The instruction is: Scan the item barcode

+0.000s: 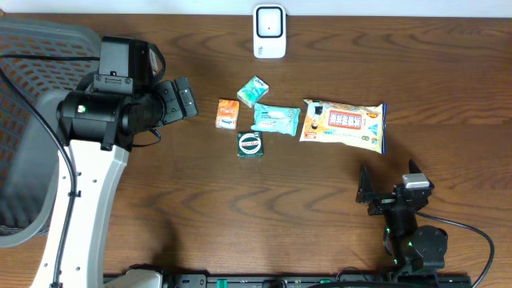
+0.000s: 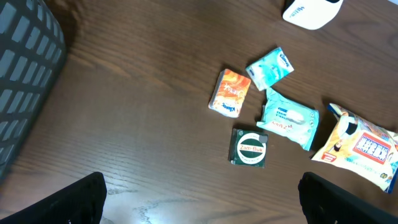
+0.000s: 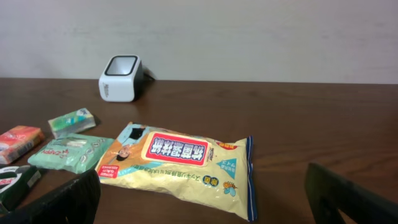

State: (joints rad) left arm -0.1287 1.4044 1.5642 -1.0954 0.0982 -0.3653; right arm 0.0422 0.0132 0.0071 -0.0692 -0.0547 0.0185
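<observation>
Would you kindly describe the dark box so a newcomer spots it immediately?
On the table, before the white scanner, lies a cluster of packets. The box lies before the larger teal pack, the only black one, with a round white label.

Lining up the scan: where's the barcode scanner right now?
In the overhead view the white scanner stands at the far edge of the table, near the middle, just beyond the small teal tissue pack and clear of it.
</observation>
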